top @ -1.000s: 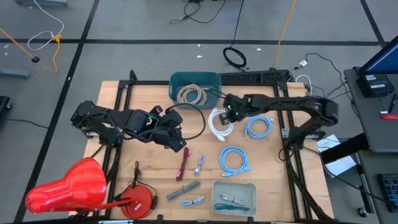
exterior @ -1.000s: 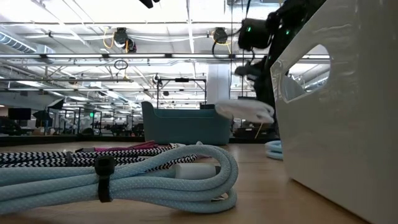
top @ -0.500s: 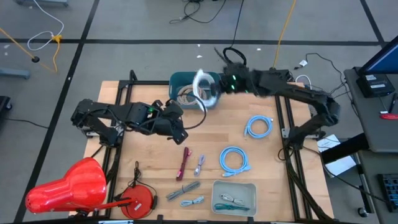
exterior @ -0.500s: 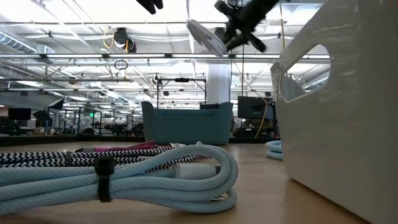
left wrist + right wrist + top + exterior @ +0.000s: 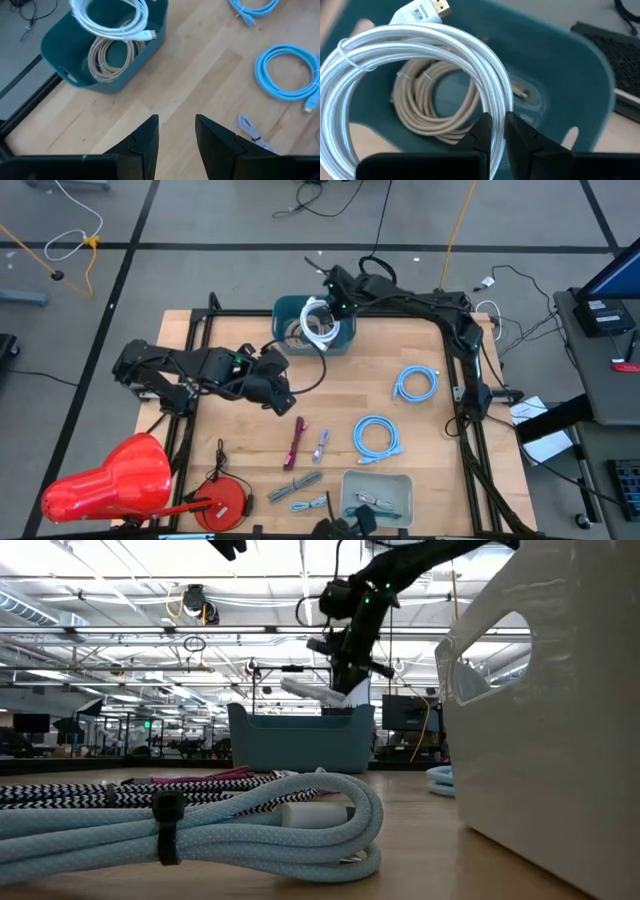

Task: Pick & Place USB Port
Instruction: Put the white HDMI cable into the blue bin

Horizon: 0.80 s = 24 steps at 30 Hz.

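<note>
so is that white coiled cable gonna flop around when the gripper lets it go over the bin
Probably not much. The white coiled cable keeps its ring shape though the right gripper pinches only one side, so it looks fairly stiff and light. It should land flat in the teal bin on the beige cable.

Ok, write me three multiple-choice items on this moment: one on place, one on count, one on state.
1. Where is the white cable coil?
A. above the teal bin
B. on the red lamp
C. in the grey tray

2. How many light-blue cable coils lie on the wooden table?
A. one
B. two
C. four

3. The right tool is:
A. open and empty
B. shut on the white cable coil
C. not in view

Key: 1 A, the coil hangs over the bin; 2 B, two blue coils show from above; 3 B, its fingers pinch the coil.
</note>
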Tool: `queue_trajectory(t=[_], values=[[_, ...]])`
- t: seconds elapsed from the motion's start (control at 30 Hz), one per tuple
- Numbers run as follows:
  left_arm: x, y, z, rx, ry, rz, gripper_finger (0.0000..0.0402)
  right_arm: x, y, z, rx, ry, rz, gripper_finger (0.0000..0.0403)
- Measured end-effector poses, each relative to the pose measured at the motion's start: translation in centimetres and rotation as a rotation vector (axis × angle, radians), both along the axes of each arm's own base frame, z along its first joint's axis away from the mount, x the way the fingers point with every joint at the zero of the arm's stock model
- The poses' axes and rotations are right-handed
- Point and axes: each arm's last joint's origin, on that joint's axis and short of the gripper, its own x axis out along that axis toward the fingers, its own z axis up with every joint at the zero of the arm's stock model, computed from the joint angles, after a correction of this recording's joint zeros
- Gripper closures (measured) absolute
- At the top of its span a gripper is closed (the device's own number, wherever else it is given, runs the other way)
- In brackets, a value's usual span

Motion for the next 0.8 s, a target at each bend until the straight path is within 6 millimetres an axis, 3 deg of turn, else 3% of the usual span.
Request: queue_trajectory(t=[0.27, 0.8], values=[[-0.5, -0.2, -0.1, 0.02, 0.024, 0.025, 0.0273, 0.3, -0.8, -2.7, -0.043, 0.143, -0.018, 0.0381], [-0.5, -0.2, -0.1, 0.021, 0.025, 0.036, 0.0273, -0.4, -1.4, -3.3, -0.107, 0.226, -0.059, 0.0381]])
